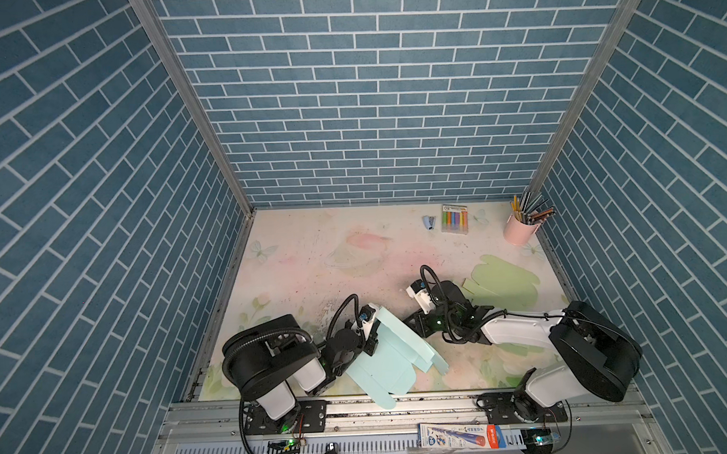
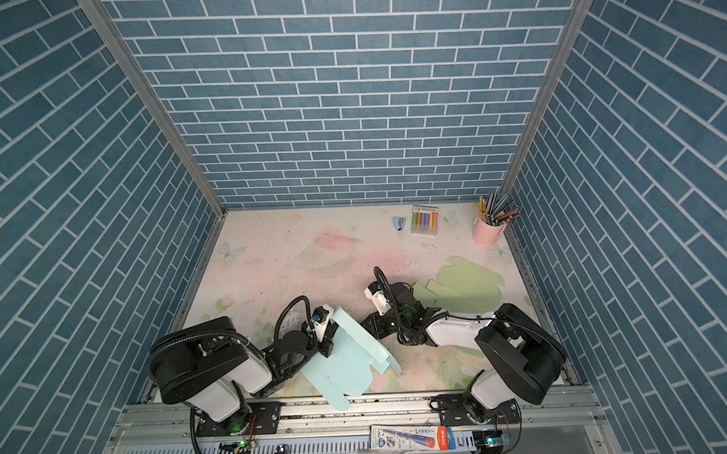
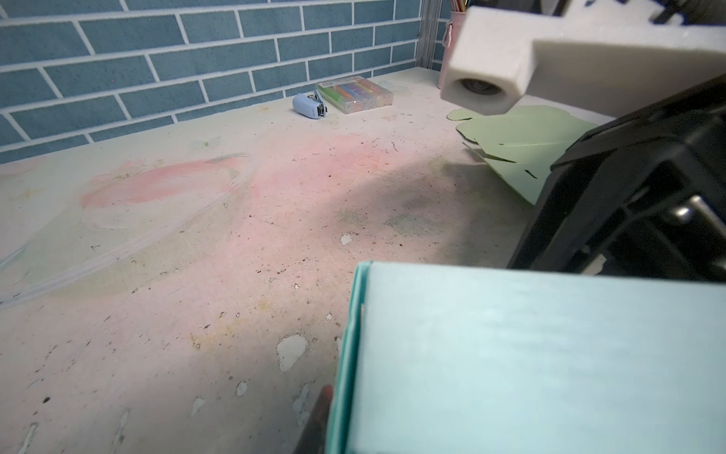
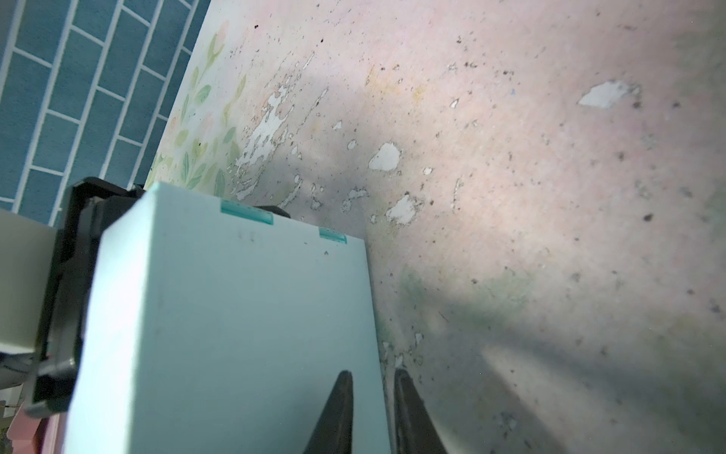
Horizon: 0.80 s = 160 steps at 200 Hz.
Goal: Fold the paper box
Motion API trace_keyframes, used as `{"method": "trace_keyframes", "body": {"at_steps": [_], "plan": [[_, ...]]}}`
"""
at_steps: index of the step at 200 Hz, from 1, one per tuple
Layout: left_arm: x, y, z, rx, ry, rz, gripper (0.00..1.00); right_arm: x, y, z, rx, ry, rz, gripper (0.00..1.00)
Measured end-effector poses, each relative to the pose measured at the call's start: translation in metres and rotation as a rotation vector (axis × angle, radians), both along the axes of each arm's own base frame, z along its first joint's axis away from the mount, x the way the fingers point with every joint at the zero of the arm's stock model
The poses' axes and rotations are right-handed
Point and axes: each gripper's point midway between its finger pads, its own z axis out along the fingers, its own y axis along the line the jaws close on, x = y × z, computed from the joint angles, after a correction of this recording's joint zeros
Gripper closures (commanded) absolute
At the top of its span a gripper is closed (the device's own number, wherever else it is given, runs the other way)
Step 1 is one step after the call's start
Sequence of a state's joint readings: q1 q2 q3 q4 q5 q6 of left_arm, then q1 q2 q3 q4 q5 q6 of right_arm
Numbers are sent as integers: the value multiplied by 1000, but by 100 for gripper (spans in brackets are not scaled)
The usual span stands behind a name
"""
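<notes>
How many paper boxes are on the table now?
2. The blue box, partly folded, is at the front middle, reaching over the front edge. The green box lies flat on the right side, partly covered. No other shows.

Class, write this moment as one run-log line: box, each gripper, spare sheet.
paper box: part-folded, at front edge | left gripper: against box, grip unclear | right gripper: part open at box edge | green sheet: lying aside
</notes>
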<state>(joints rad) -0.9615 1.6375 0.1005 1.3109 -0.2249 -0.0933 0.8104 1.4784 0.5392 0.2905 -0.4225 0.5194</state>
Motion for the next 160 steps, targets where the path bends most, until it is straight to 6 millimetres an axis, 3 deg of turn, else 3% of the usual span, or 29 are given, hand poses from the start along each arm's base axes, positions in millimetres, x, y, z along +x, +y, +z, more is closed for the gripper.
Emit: {"method": "trace_keyframes", "body": {"at_steps": [69,94,119,145,160], "plan": [[-4,-3,14,-12,-23,-20,94,0,-4,8,-3,-13,-11,79],[-5,-3,19,-16,-26,-18,100,4,-13,22,-25,-46,-45,79],[0,3,23,-9,-17,35,100,13,-21,71,-1,-160,-87,79],[10,6,33,-19,12,110,100,21,-37,152,77,-353,-160,83],[13,8,39,-35,25,149,100,19,-49,184,112,-435,-194,86]]}}
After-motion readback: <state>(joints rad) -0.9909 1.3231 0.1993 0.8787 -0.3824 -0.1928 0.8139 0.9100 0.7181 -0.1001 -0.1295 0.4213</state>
